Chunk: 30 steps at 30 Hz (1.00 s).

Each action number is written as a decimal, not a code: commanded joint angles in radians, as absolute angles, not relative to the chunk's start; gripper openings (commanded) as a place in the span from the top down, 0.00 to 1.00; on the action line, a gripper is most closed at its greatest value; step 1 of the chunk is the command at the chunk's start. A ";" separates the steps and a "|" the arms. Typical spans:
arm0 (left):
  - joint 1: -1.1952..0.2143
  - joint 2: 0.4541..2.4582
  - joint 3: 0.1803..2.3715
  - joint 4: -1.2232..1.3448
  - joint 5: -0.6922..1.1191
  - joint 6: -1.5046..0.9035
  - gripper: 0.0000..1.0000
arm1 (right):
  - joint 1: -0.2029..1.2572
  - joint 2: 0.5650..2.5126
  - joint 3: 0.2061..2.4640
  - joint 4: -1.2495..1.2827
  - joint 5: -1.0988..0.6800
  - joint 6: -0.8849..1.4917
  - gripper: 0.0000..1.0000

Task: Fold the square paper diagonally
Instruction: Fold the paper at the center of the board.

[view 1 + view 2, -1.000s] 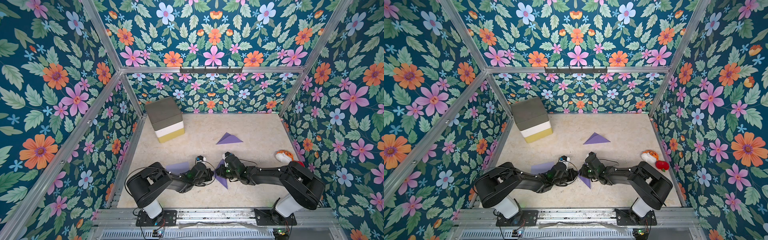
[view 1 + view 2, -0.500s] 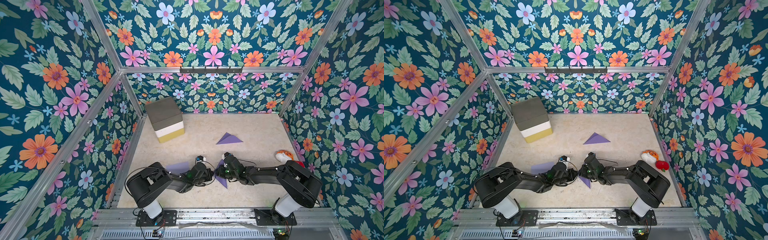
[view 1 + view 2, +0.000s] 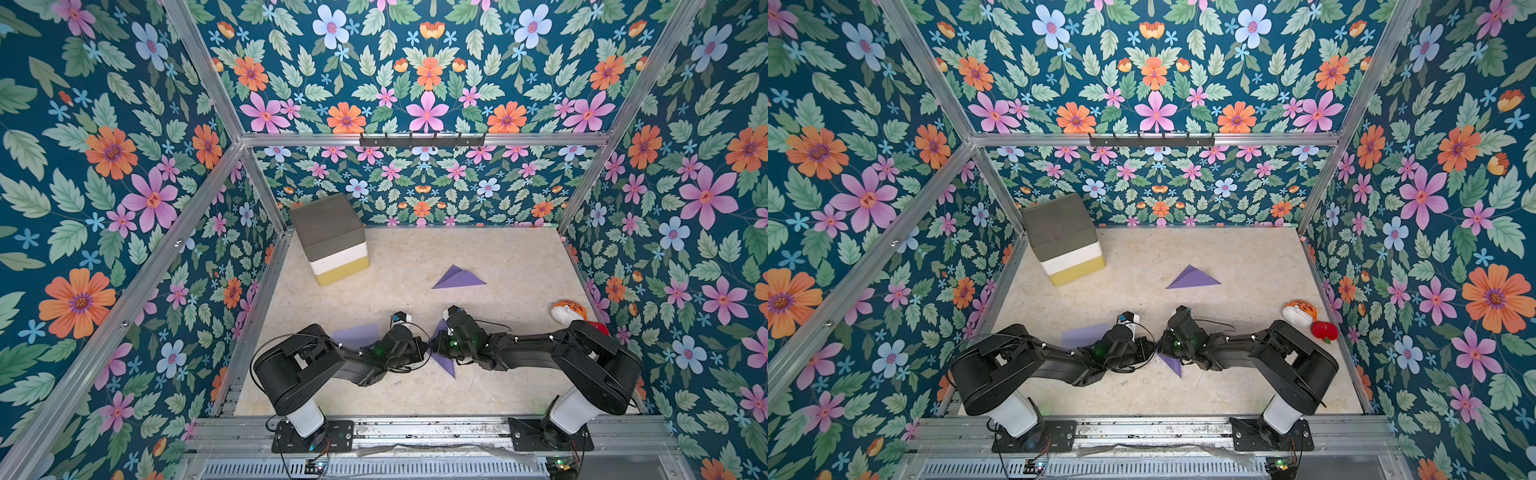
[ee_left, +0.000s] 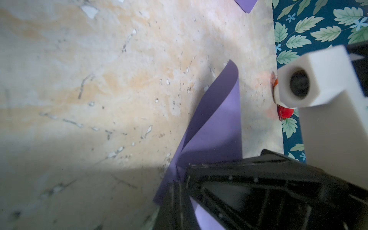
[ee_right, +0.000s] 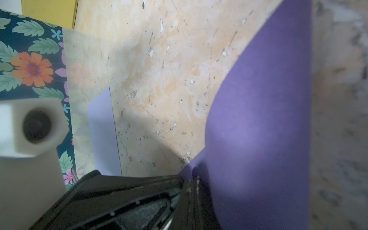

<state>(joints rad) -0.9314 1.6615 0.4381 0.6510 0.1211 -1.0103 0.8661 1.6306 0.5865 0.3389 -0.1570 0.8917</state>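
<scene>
**Both tools pinch one purple sheet at the front of the desk**

The purple square paper [image 3: 444,362] [image 3: 1172,364] sits near the front middle of the desk [image 3: 498,257], between the two arm tips and partly hidden under the right arm. In both top views one pointed corner of it lies on the desk, aimed at the front edge. In the left wrist view the paper [image 4: 217,123] bows up off the surface in a loose curl. In the right wrist view it [image 5: 258,119] rises as a broad curved sheet.

The left tool [image 3: 426,348] [image 3: 1153,347] [image 4: 179,179] is closed on the paper's edge, and the sheet curls up from its tip. The right tool [image 3: 434,343] [image 3: 1162,345] [image 5: 191,179] is likewise clamped on the paper. The two tips stand just beside each other.

A pale lavender sheet [image 3: 355,336] [image 3: 1084,336] [image 5: 103,135] lies flat on the desk, partly under the left arm. Further back, well apart from the tools, rests a purple paper already folded into a triangle [image 3: 457,279] [image 3: 1192,279].

A stack of foam blocks [image 3: 332,237] [image 3: 1065,237], grey over white over yellow, stands in the far left corner. By the right wall lie a tiger toy [image 3: 568,311] [image 3: 1299,311] and, just beside it, a red toy [image 3: 598,326] [image 3: 1325,331] [image 4: 285,112]. Floral walls [image 3: 415,83] enclose the desk.
</scene>
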 commanded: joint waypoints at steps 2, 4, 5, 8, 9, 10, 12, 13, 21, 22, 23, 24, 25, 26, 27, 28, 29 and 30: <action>-0.931 1.674 0.426 0.454 0.112 -1.003 1.00 | 0.867 1.640 0.589 0.361 -0.155 0.891 1.00; -0.931 1.673 0.426 0.454 0.112 -1.003 1.00 | 0.868 1.644 0.586 0.363 -0.159 0.893 1.00; -0.931 1.672 0.425 0.455 0.112 -1.003 1.00 | 0.869 1.646 0.585 0.364 -0.160 0.894 1.00; -0.931 1.671 0.424 0.455 0.110 -1.003 1.00 | 0.871 1.648 0.581 0.366 -0.162 0.897 1.00; -0.931 1.671 0.422 0.455 0.110 -1.003 1.00 | 0.871 1.648 0.580 0.364 -0.161 0.899 1.00; -0.931 1.671 0.423 0.456 0.110 -1.003 1.00 | 0.872 1.648 0.579 0.361 -0.159 0.900 1.00; -0.931 1.669 0.420 0.455 0.110 -1.004 1.00 | 0.872 1.649 0.575 0.361 -0.157 0.903 1.00; -0.931 1.669 0.420 0.456 0.109 -1.005 1.00 | 0.873 1.648 0.573 0.361 -0.158 0.905 1.00; -0.931 1.658 0.417 0.446 0.104 -1.003 1.00 | 0.876 1.648 0.561 0.360 -0.152 0.909 0.93; -0.931 1.657 0.417 0.446 0.103 -1.003 1.00 | 0.877 1.649 0.560 0.358 -0.150 0.910 0.91; -0.931 1.657 0.417 0.445 0.103 -1.003 1.00 | 0.877 1.648 0.560 0.357 -0.151 0.910 0.90; -0.931 1.657 0.418 0.446 0.103 -1.003 1.00 | 0.879 1.648 0.559 0.357 -0.151 0.912 0.88; -0.931 1.657 0.417 0.446 0.103 -1.003 1.00 | 0.878 1.648 0.557 0.357 -0.151 0.912 0.87; -0.931 1.657 0.417 0.446 0.103 -1.003 1.00 | 0.879 1.649 0.557 0.357 -0.151 0.913 0.86; -0.930 1.657 0.419 0.444 0.101 -1.003 1.00 | 0.880 1.649 0.555 0.357 -0.152 0.914 0.85; -0.929 1.657 0.419 0.443 0.100 -1.003 1.00 | 0.880 1.648 0.554 0.360 -0.154 0.914 0.84; -0.931 1.655 0.420 0.442 0.099 -1.003 1.00 | 0.880 1.648 0.553 0.359 -0.154 0.914 0.83; -0.930 1.656 0.421 0.438 0.097 -1.003 1.00 | 0.880 1.648 0.552 0.359 -0.156 0.916 0.81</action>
<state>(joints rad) -0.9314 1.6447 0.4271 0.6392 0.1154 -1.0138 0.8753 1.6421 0.5594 0.4160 -0.1463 0.9157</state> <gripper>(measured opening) 0.076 0.178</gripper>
